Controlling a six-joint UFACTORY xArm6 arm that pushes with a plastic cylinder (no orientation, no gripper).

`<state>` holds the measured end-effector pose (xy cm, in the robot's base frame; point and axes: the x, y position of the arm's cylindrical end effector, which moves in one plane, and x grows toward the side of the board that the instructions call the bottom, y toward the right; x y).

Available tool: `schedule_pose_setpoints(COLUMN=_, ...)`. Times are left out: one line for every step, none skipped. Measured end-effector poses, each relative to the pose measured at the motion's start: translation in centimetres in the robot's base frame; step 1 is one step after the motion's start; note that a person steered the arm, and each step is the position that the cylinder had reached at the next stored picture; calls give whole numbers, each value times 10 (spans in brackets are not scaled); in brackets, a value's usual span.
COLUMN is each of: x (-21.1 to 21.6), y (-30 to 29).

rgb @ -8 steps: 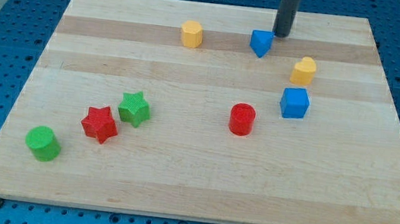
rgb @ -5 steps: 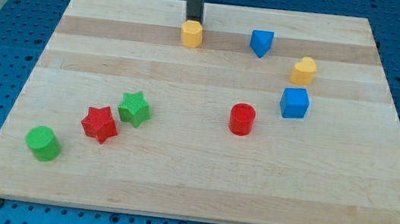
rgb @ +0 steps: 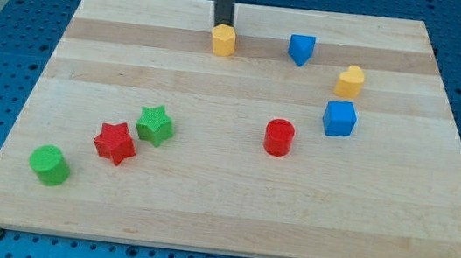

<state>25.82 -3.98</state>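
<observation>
My tip [rgb: 223, 26] stands at the view's top, right behind a yellow hexagonal block [rgb: 223, 40] and touching its far side. To the right of that block lies a blue triangular block [rgb: 301, 48]. Further right sit a yellow heart-shaped block [rgb: 350, 79] and, below it, a blue cube [rgb: 339, 119]. A red cylinder [rgb: 279, 138] stands near the middle of the board.
On the wooden board [rgb: 229, 208], at the view's lower left, a green star [rgb: 154, 124] and a red star [rgb: 114, 143] lie side by side. A green cylinder [rgb: 49, 165] sits further left, close to the board's left edge.
My tip swept left from beside the blue triangular block to behind the yellow hexagonal block, which has since shifted slightly to the right.
</observation>
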Motion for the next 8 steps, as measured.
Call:
schedule_pose_setpoints(x=5, y=6)
schedule_pose_setpoints(x=4, y=6)
schedule_pose_setpoints(x=-2, y=-3)
schedule_pose_setpoints(x=-2, y=-29)
schedule_pose_setpoints(x=-2, y=-38)
schedule_pose_setpoints(x=-2, y=-22)
schedule_pose_setpoints(x=-2, y=13)
schedule_pose_setpoints(x=-4, y=20)
